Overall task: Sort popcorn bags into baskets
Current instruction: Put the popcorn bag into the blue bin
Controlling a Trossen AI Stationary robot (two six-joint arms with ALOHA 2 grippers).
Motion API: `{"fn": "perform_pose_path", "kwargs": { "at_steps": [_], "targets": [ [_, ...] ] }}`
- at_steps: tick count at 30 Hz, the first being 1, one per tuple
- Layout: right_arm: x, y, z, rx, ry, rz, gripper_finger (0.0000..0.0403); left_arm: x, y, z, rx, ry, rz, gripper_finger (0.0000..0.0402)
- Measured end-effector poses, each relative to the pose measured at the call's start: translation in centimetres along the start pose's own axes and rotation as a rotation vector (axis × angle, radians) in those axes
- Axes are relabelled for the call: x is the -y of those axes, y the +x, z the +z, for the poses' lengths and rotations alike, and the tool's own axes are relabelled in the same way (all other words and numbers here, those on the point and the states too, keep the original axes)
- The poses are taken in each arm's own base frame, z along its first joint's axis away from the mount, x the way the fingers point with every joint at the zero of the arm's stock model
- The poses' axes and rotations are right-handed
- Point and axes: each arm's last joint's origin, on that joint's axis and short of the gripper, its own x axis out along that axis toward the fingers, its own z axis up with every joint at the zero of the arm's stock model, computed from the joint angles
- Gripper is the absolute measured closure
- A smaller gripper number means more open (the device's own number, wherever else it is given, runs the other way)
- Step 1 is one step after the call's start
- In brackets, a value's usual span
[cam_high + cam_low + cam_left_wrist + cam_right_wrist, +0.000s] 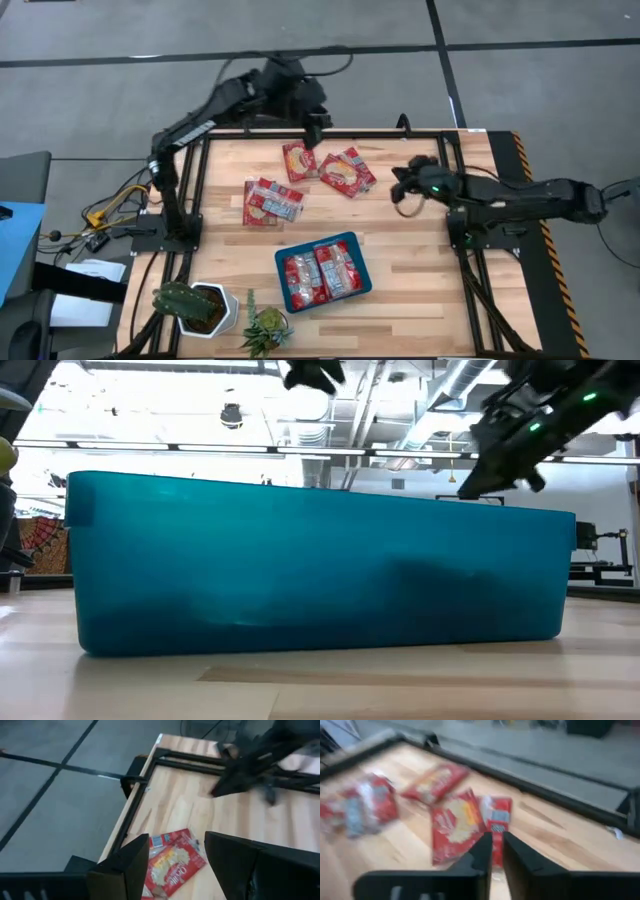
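Note:
Red popcorn bags lie flat on the wooden table: one (pixel 298 160) near the far edge, a pair (pixel 346 172) beside it, and a small pile (pixel 270 201) toward the left. More bags (pixel 322 270) lie in the teal tray (pixel 285 295) nearer the front. My left gripper (pixel 312 135) is open and hovers above the table; the pair of bags shows between its fingers in the left wrist view (pixel 172 862). My right gripper (pixel 402 190) is shut and empty, clear of the table to the right of the pair of bags (pixel 457 825).
A black frame (pixel 455 150) runs around the table's edge. A white pot with a cactus (pixel 195 305) and a small succulent (pixel 265 328) stand at the front left. The tray's teal wall (pixel 320 575) fills the low view.

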Motion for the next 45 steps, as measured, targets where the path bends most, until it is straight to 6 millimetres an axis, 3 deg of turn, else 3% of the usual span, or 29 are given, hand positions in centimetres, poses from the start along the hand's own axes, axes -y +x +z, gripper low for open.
{"fn": "perform_pose_path", "kwargs": {
  "at_steps": [4,10,14,19,25,30,35,40,45],
  "targets": [
    [0.9,3.6,0.4,-0.09,0.0,-0.133,0.0393,-0.3,-1.7,-0.4,-0.044,-0.009,0.015,0.0231],
    [2.9,9.3,1.0,-0.209,0.043,-0.214,0.0374,-1.6,-2.1,-1.6,-0.155,-0.032,-0.005,0.0248],
    [3.3,13.1,0.7,-0.33,-0.007,-0.206,0.039,-2.2,-2.2,-2.2,-0.204,-0.035,-0.03,0.0257],
    [1.9,16.9,0.4,-0.44,-0.042,-0.122,0.0393,-3.1,-2.5,-3.0,-0.266,-0.037,-0.038,0.0262],
    [-2.0,18.9,-0.2,-0.567,-0.209,0.042,0.0386,-3.3,-1.9,-3.9,-0.327,-0.028,-0.106,0.0262],
    [-6.2,18.8,-0.4,-0.605,-0.332,0.287,0.0395,-3.3,0.1,-6.3,-0.41,-0.064,-0.185,0.0263],
    [-9.2,16.6,0.9,-0.557,-0.386,0.444,0.0382,-3.1,2.5,-9.3,-0.417,-0.069,-0.201,0.0263],
    [-9.2,13.4,3.6,-0.517,-0.372,0.443,0.0373,-3.3,5.5,-12.6,-0.38,-0.098,-0.104,0.0261],
    [-7.6,9.7,5.7,-0.553,-0.322,0.394,0.0375,-2.6,8.5,-15.3,-0.319,-0.353,-0.112,0.0232]
  ]
}}
